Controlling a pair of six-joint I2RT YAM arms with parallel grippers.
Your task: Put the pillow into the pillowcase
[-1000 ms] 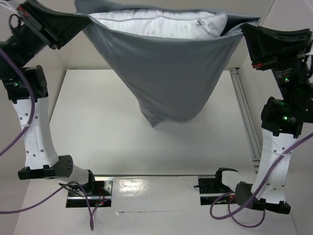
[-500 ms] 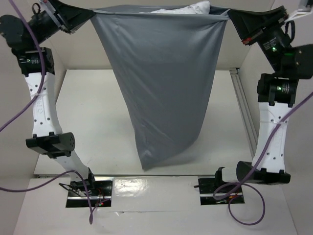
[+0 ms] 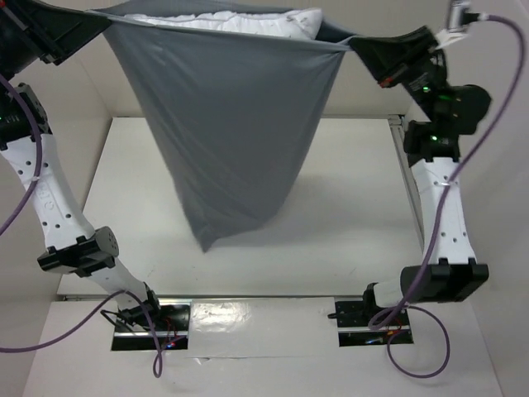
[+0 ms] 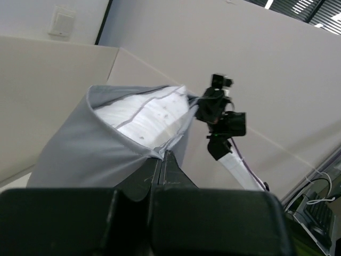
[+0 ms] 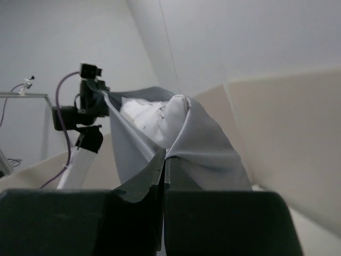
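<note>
- The pillowcase hangs in the air above the table, stretched between the two arms by the top corners of its open mouth. Its lower end tapers to a limp point clear of the surface.
- The pillow sits high in the mouth. A white band shows above the grey rim, and the wrist views show it bulging out between the two edges of the opening.
- The left gripper has its fingers pressed together on a fold of the pillowcase rim. The right gripper pinches the opposite corner the same way.
- Step in hand, as a judgement: the pillow is started but not seated. The slack, narrow lower half of the sack looks unfilled, so the job now is to work the pillow down inside.
- The next move is to let go of the rim, the left gripper first and then the right. If either corner slips, the mouth collapses.
- Count: one pillow, one pillowcase, two grippers — both occupied with the rim.
</note>
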